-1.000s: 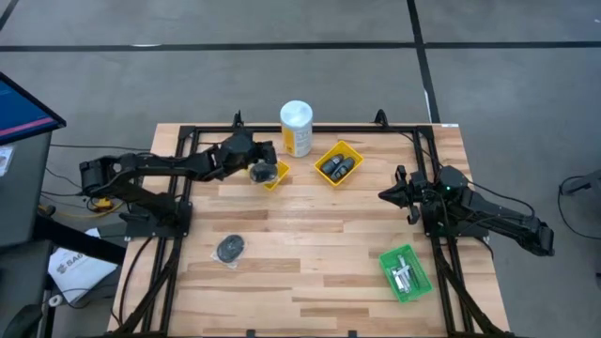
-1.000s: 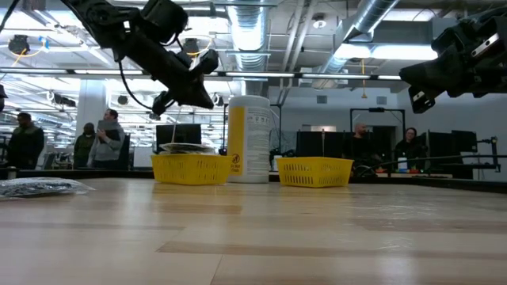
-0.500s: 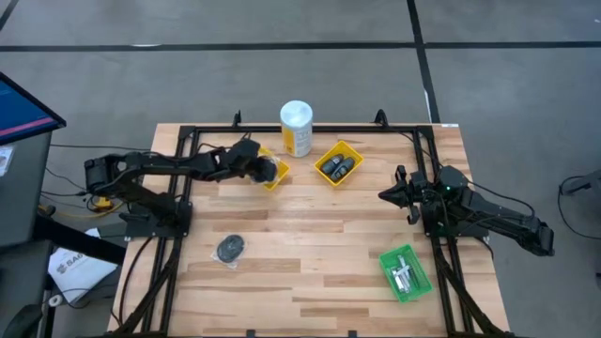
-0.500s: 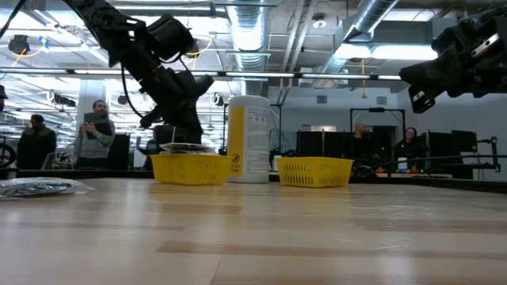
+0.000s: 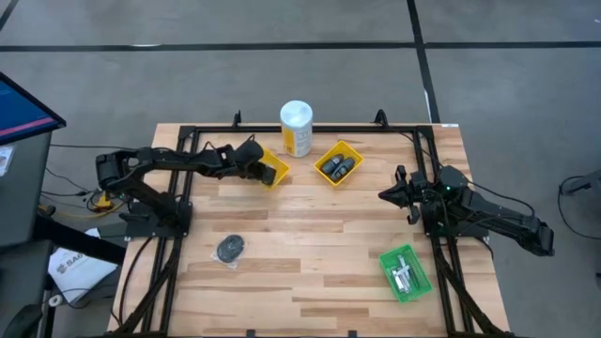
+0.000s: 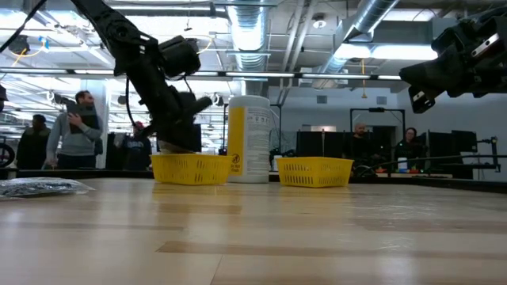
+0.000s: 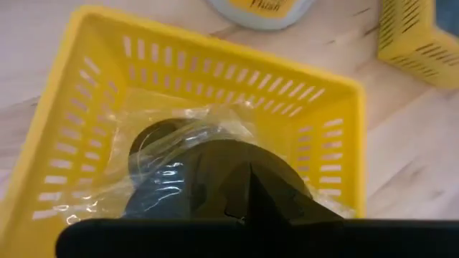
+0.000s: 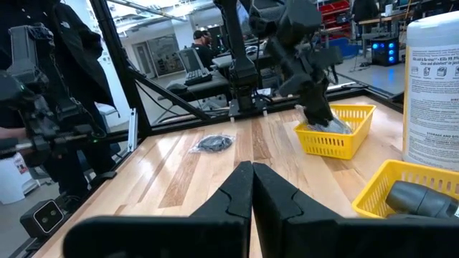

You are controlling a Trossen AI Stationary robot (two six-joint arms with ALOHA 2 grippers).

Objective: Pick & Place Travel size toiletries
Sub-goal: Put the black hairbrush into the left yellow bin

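My left gripper is shut and points down into the yellow tray near the table's far edge, next to the canister. Under its fingers a dark round disc in clear wrap sits inside this tray. Another wrapped disc lies flat on the wood toward the near left. Two dark oblong pieces lie in a second yellow tray. Small silver pieces lie in a green tray. My right gripper waits shut above the table's right side. My left gripper is shut on the wrapped disc from above, its fingers slanting down into the tray. The fingers themselves hide the place of contact, so I cannot tell which part of the wrap they pinch. The disc is down inside the tray walls.
The tall white-capped yellow canister stands just right of the left gripper's tray. The green tray is at the near right. A black frame borders the table. Bare wood lies in the middle. People stand in the room behind.
My left gripper has come down from above the tray into it and tipped steeper. The wrapped disc it carries has gone from hanging over the tray's rim to lying low between the tray's walls. The right arm has kept still.
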